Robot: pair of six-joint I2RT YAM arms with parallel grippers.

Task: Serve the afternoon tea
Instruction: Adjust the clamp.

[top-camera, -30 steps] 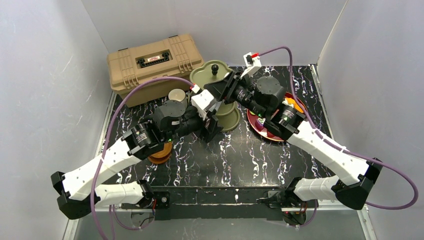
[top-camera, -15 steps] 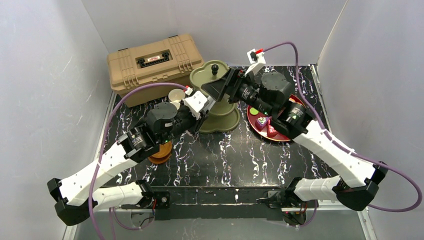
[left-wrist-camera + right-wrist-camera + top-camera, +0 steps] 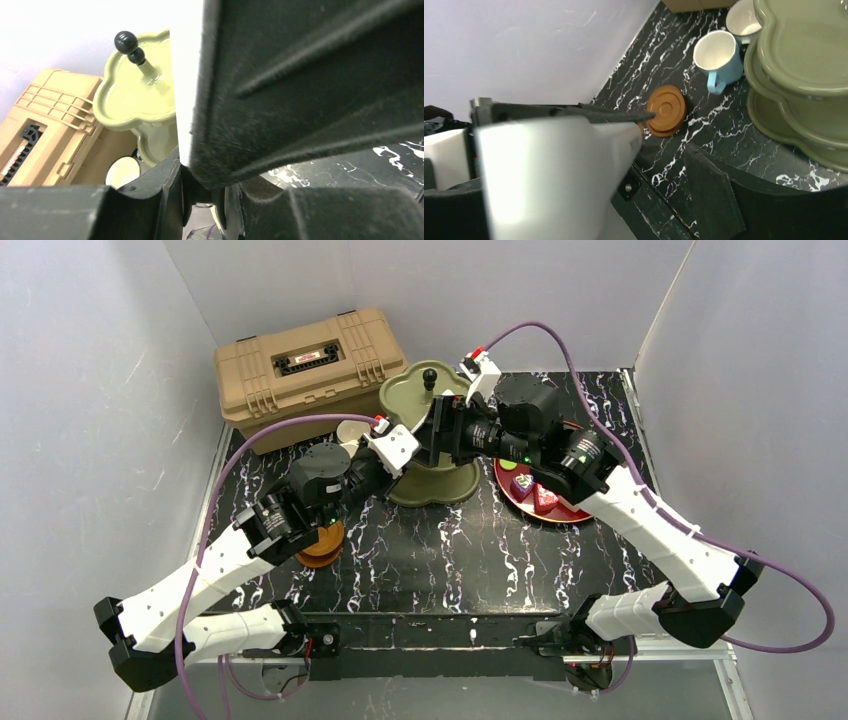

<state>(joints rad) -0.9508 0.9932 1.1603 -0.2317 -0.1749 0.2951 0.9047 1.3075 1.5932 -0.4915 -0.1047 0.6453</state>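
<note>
Right arm shifted left, fingers spread; left fingers unclear; red plate holds toy cakes

1. The left arm stretched forward and to the right from its base.
2. The left gripper lay near the other; its jaw spacing could not be judged from a crowded wrist view.
3. The right arm reached leftward.
4. The right gripper held its jaws wide apart, gripping nothing.

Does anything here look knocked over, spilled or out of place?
Nothing is spilled or tipped: the light-blue mug and white mug stand upright beside the olive-green tiered stand. Only the tan toolbox at the back left looks odd among tea things.
</note>
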